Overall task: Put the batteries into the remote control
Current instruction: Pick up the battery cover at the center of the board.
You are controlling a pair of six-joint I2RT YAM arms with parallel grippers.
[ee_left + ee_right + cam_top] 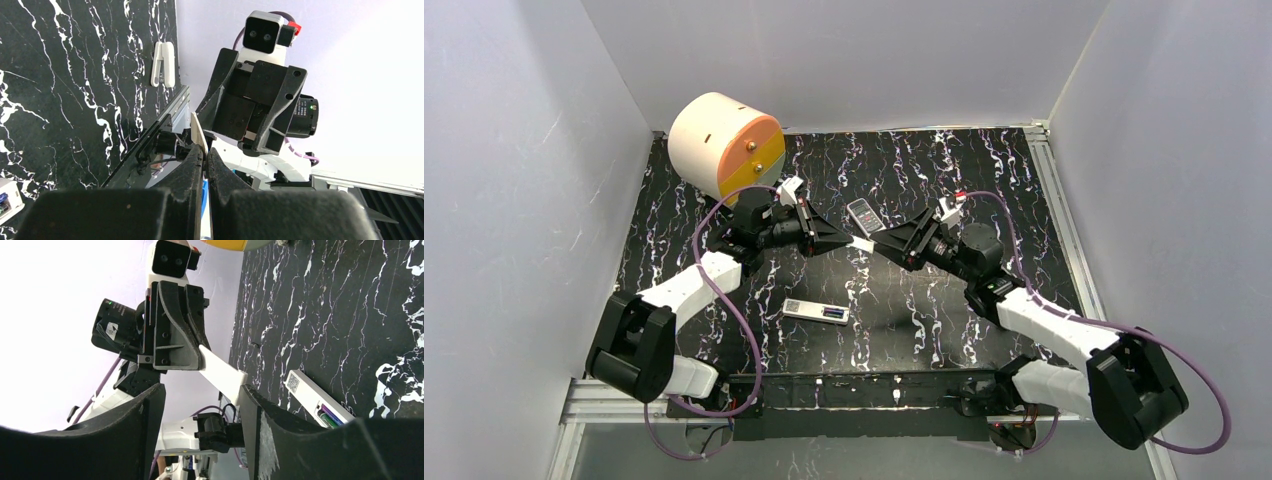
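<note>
The white cover (222, 371) was clamped in the shut left jaws; released before the half-open, empty right jaws were closed, it could be dropped.

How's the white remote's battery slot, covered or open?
Open: batteries show bare in the remote; left end effector pinches a white plate.

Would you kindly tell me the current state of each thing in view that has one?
white remote: lying flat, battery bay open.
batteries: seated in the bay.
white cover: off the remote, held in the air.
left gripper: shut on the white cover.
right gripper: open, fingers either side of the cover's free end.
grey remote: lying flat, untouched.
</note>
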